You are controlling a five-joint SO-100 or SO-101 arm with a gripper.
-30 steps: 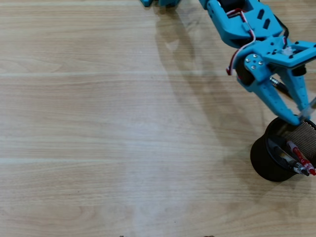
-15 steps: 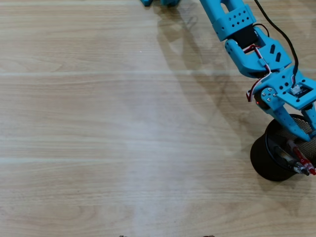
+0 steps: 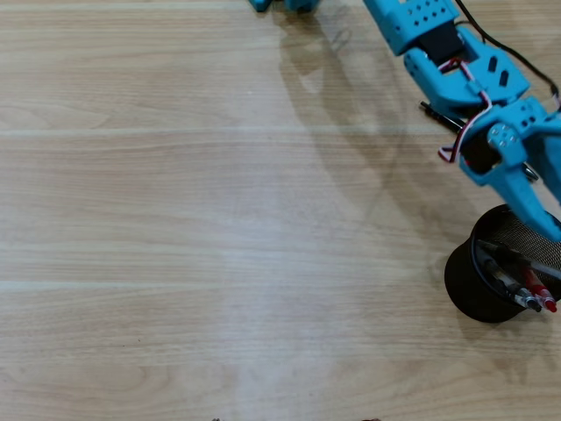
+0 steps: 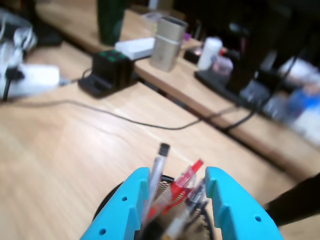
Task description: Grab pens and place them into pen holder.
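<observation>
Tool (image 4: pixel 177 200) fingers were seen spread apart, empty, directly over the round black wire-mesh pen holder (image 3: pixel 478 289), where the slim clear, black and red ballpoint pens (image 4: pixel 175 192) leaned between them. If the tool were withdrawn sideways, a pen could be snagged and the holder tipped on the pale wooden desk (image 3: pixel 175 219).

your gripper (image 4: pixel 177 187) fingertips run off the overhead view's right edge, pen holder (image 3: pixel 473 285) partly under the arm, wrist view's far benches blurred, pen holder's base cut off there
</observation>
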